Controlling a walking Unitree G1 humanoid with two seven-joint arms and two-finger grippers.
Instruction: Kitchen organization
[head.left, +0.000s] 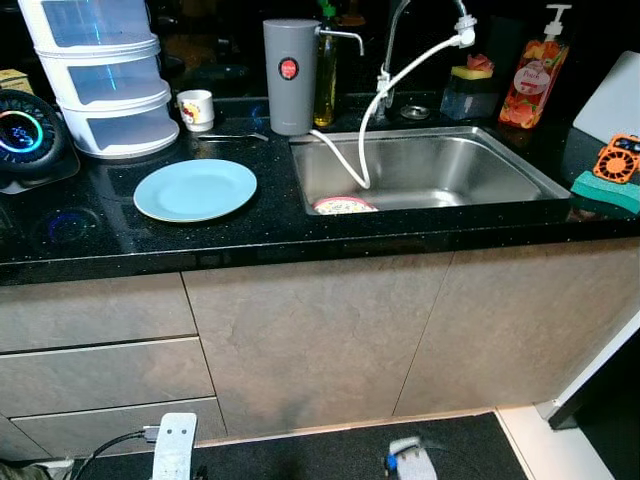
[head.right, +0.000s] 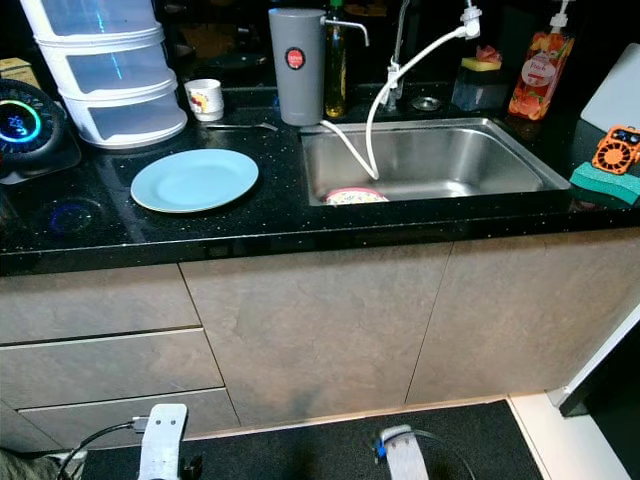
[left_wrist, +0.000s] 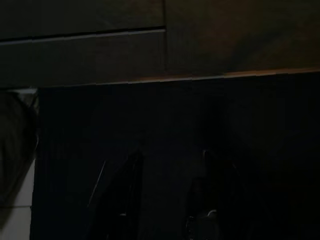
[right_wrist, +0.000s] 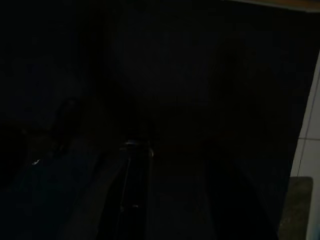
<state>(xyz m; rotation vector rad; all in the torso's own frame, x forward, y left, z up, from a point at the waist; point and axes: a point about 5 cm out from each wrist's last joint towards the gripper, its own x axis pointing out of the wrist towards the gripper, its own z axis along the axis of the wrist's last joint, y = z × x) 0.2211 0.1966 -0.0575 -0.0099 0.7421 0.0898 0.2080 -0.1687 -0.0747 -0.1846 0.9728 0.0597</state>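
Observation:
A light blue plate (head.left: 195, 189) lies on the black countertop (head.left: 250, 235), left of the steel sink (head.left: 520, 165). A pink-rimmed dish (head.left: 345, 205) sits in the sink's near left corner under a white hose (head.left: 370, 120). A small white cup (head.left: 196, 109) and a spoon (head.left: 232, 136) are behind the plate. Both arms hang low before the cabinets: left arm (head.left: 175, 445), right arm (head.left: 410, 462). In the dark wrist views my left gripper (left_wrist: 171, 155) and right gripper (right_wrist: 175, 137) show fingers apart over the dark floor mat, holding nothing.
A grey dispenser (head.left: 291, 76), oil bottle (head.left: 326, 70), soap bottle (head.left: 533, 75) and sponge holder (head.left: 468, 90) line the back. Stacked clear containers (head.left: 105, 75) and a round lit device (head.left: 22, 135) stand far left. A green sponge (head.left: 605, 190) and orange gadget (head.left: 617, 158) lie right. Drawers (head.left: 100, 375) are below.

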